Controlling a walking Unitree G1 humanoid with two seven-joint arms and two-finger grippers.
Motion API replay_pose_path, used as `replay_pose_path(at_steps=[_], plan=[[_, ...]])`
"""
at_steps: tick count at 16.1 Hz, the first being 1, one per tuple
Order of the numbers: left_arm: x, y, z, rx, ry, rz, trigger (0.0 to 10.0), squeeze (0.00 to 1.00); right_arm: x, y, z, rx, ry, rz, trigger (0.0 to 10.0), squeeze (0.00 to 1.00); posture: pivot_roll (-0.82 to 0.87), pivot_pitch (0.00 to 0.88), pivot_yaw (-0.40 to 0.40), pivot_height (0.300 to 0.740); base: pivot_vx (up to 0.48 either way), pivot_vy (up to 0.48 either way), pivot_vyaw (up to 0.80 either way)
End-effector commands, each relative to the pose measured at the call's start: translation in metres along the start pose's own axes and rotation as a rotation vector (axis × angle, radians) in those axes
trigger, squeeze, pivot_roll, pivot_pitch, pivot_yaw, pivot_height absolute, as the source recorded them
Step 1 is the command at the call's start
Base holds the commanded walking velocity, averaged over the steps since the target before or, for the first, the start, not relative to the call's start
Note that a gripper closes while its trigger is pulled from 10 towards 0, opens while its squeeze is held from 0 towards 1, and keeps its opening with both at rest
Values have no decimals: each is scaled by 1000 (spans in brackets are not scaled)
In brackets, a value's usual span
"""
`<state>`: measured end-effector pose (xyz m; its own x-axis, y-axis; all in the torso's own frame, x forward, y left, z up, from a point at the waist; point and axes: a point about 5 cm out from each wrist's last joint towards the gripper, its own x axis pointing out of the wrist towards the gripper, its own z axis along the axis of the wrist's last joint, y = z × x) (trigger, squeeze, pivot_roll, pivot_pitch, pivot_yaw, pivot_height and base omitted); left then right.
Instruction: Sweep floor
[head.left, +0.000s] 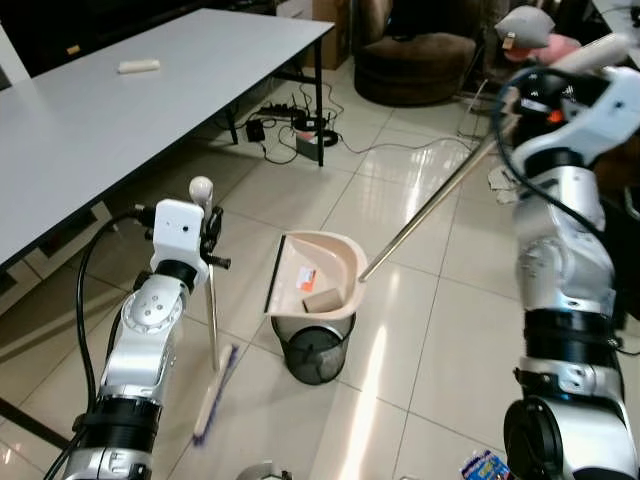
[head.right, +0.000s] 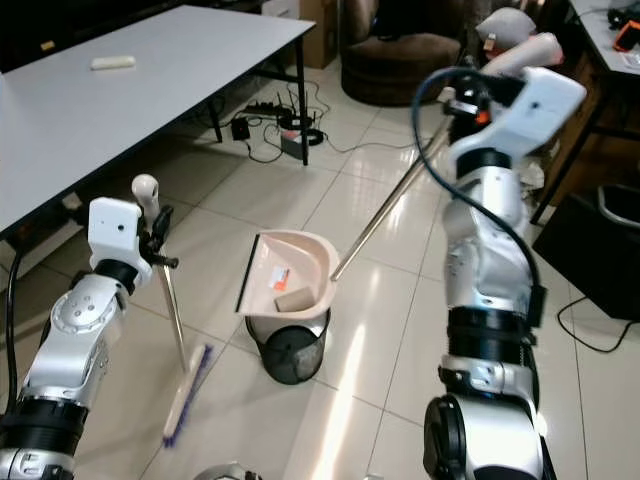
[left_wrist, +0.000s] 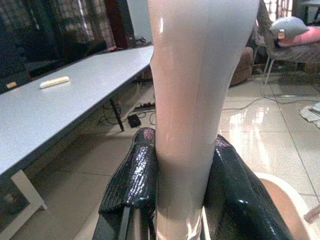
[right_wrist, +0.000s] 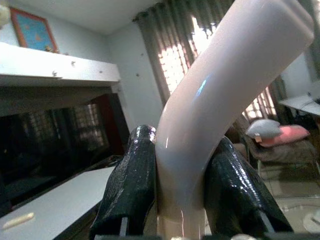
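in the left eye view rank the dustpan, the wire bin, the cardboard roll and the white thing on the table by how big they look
1. dustpan, largest.
2. wire bin, partly hidden under the dustpan.
3 and 4. cardboard roll and white thing on the table: they look alike, and the white thing lies farther away, so no ranking.

Glossy beige tile floor (head.left: 420, 330). On it: black mesh wastebasket (head.left: 314, 356), broom head (head.left: 214, 393) touching tiles, black power strip with tangled cables (head.left: 300, 125) by the table leg, dark brown armchair (head.left: 415, 50) at the back. Grey table (head.left: 120, 120) stands on the floor, one small pale oblong object (head.left: 138, 67) lying on top.
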<state>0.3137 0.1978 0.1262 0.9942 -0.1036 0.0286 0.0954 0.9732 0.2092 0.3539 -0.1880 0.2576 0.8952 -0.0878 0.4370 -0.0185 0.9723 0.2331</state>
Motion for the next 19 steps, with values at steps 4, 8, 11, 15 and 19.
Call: replay_pose_path(at_steps=[4,8,11,15,19], plan=[[0,3,9,29,-25,-2,10000,0,17,18,4,-23,-105,111,10000,0,34,47,57,740,0,0,0],[-5,4,7,23,-25,-7,10000,0,10,51,-9,-209,-125,318,10000,0,28,43,61,740,0,0,0],[-4,-2,5,17,-18,-17,10000,0,-2,69,-15,-256,-169,402,10000,0,14,33,59,740,0,0,0],[-2,-8,6,17,-26,-26,10000,0,-27,99,-23,-287,-238,543,10000,0,12,36,56,740,0,0,0],[-3,-4,6,23,-25,-19,10000,0,-42,116,-32,-345,-263,654,10000,0,21,35,47,740,0,0,0]])
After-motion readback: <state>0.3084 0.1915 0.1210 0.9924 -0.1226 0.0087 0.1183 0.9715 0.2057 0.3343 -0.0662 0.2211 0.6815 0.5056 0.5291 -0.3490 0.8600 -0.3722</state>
